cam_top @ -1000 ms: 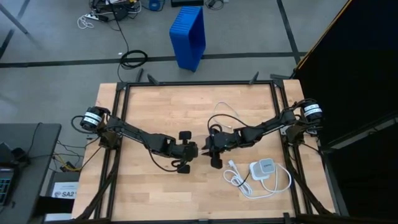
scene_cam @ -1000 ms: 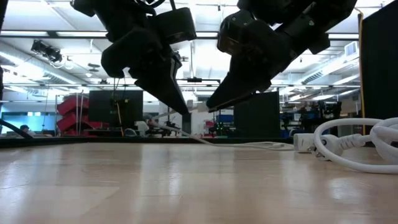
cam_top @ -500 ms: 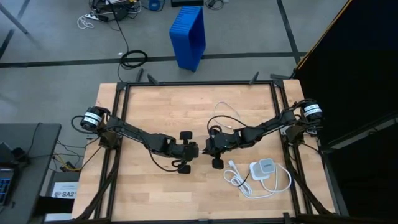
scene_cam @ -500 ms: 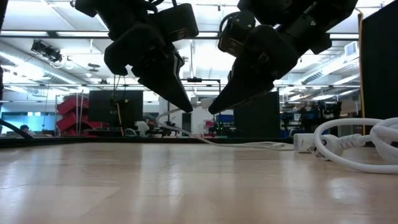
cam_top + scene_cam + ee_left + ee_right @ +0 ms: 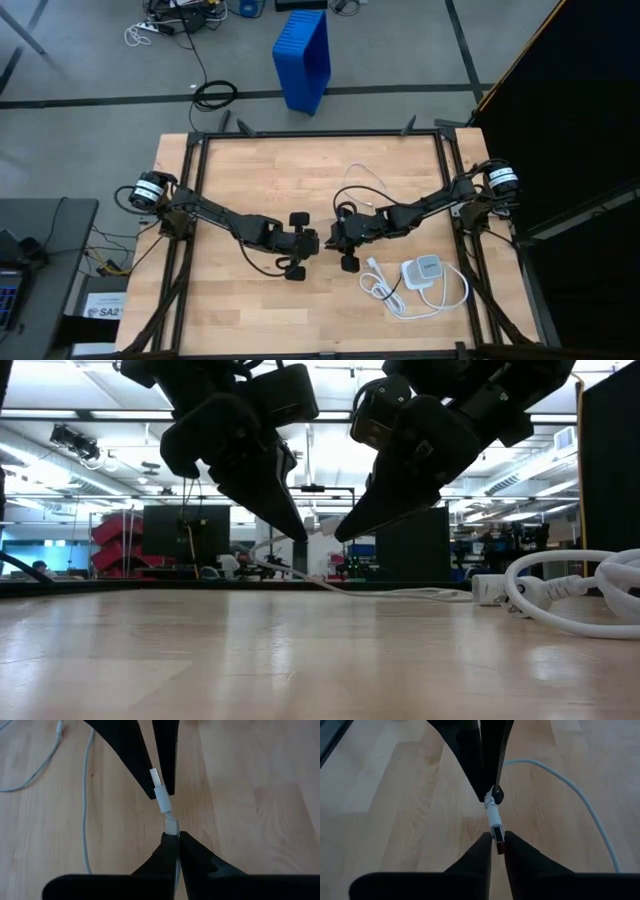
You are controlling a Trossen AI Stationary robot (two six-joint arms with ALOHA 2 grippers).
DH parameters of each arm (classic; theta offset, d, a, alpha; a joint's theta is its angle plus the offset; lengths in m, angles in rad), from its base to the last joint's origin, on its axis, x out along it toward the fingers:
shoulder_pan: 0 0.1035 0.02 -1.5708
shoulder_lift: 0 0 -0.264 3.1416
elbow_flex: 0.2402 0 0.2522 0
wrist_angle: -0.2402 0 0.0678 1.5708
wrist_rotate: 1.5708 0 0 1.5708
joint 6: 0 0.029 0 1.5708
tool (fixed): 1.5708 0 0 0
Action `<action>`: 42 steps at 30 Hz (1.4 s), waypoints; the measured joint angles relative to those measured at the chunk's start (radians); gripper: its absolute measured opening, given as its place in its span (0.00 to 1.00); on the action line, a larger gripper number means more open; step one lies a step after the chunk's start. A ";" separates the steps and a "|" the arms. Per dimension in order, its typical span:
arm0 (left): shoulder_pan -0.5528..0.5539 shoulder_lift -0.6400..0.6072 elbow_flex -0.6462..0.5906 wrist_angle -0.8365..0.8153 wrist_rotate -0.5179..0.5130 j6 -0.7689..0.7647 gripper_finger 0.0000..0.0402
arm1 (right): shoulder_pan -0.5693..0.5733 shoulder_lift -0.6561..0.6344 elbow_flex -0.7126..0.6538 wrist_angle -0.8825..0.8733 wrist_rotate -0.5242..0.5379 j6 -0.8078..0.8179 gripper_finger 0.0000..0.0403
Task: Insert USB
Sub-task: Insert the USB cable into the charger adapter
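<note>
Two hands (image 5: 322,243) tip-to-tip above wood table (image 5: 250,170), workshop room behind

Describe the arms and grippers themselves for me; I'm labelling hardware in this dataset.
Both arms are dark, slim and jointed. Each base carries a round motor with a silver-white band, the left arm's and the right arm's, with thin black cables looping nearby. The left gripper and right gripper each end in two flat, matte black fingers tapering to narrow tips. No markings are legible.
</note>
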 joint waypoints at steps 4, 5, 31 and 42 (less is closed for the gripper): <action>0.000 0.000 0.000 -0.005 0.000 0.000 0.00 | 0.001 0.000 0.000 0.001 -0.011 0.019 0.13; 0.000 0.000 0.000 -0.005 0.000 0.000 0.00 | 0.001 0.000 0.000 0.001 -0.012 0.025 0.13; -0.007 -0.040 0.003 -0.107 -0.224 0.000 0.07 | 0.047 0.000 0.000 0.089 0.185 -0.030 0.00; -0.102 -0.267 -0.004 -0.073 -0.334 -0.008 0.08 | 0.039 -0.002 -0.047 0.284 0.165 -0.012 0.00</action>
